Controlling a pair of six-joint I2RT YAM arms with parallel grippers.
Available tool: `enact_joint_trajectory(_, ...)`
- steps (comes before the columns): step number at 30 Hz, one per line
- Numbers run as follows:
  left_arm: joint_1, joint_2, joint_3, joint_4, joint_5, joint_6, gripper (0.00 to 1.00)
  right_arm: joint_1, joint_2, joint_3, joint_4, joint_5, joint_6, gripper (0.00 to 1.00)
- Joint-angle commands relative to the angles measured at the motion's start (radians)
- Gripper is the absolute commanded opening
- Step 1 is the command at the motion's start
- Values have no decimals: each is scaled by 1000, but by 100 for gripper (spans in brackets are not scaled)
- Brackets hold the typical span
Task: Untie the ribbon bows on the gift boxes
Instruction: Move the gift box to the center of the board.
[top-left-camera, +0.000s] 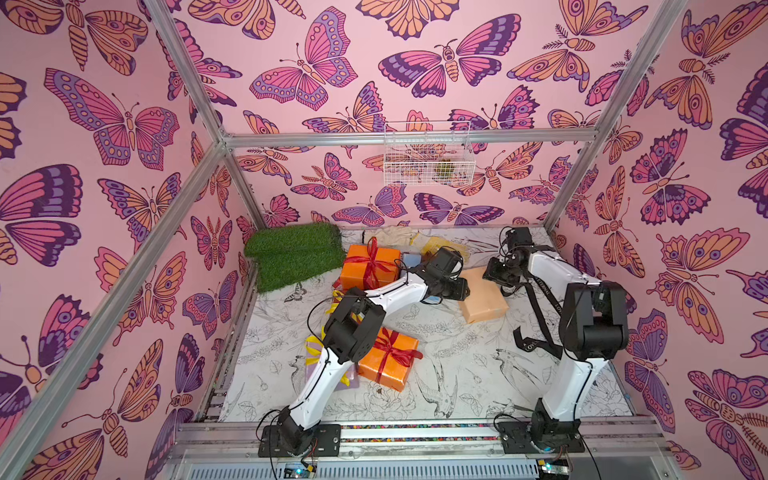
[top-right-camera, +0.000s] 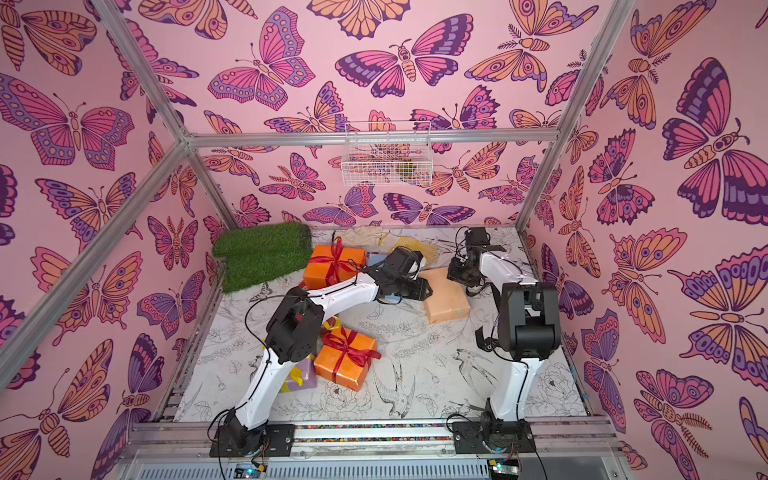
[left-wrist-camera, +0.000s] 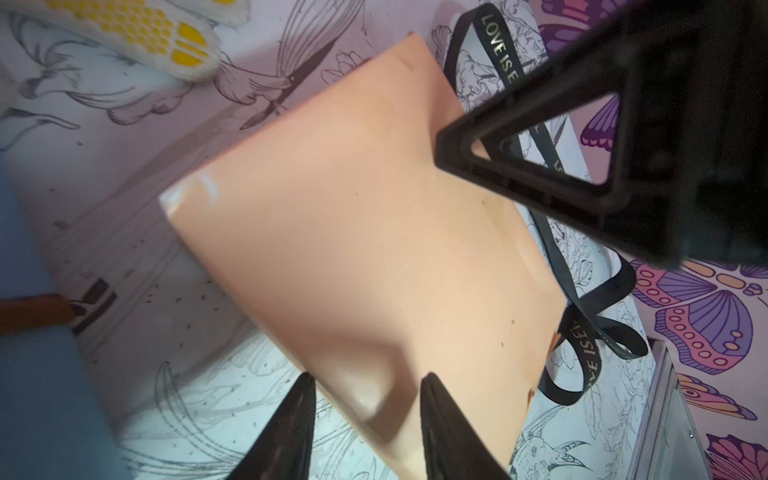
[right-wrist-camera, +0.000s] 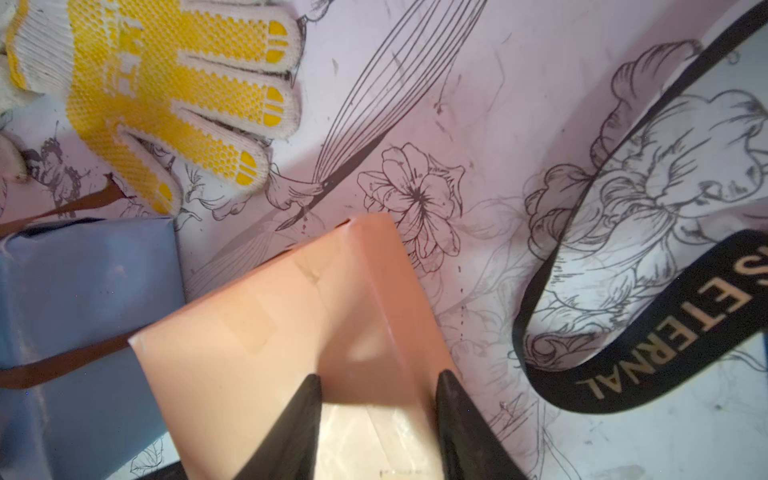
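Ribbon bows: one is undone; the black ribbon lies loose on the table beside the right pincer. Right and left pincer stand partly parted and empty over the bare peach box. You have the red bows, the yellow bows and the brown ribbon left.

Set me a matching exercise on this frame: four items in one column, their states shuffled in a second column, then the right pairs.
Items
1. peach box
2. black ribbon
3. near orange box
4. light blue box

States
A. crossed by a brown ribbon
B. red bow tied on top
C. loose, tied around no box
D. bare, no ribbon around it

Pairs: 1-D, 2-C, 3-B, 4-A
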Motion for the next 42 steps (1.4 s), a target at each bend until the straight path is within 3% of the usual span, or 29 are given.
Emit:
enact_joint_trajectory(1,-26,20,6,57,48,0,45,21,2,19,-58,-87,-26,46)
enact_joint_trajectory(17,22,-54,-31,57,39,26,50,21,-147,-16,-118,59,-69,54)
enact_joint_trajectory(24,27,-128,-65,36,31,56,52,22,-186,-23,-150,61,-77,57)
enact_joint_trajectory(27,27,-243,-145,19,6,88,54,46,-246,-69,-131,5,-66,55)
enact_joint_trajectory(31,38,-468,-309,-54,-103,163,64,142,-349,-147,-79,-109,-74,54)
enact_joint_trajectory(37,128,-767,-573,-146,-140,168,68,303,-423,-213,-83,-195,-107,53)
enact_joint_trajectory(42,186,-886,-726,-149,-190,157,69,354,-402,-234,61,-203,-42,46)
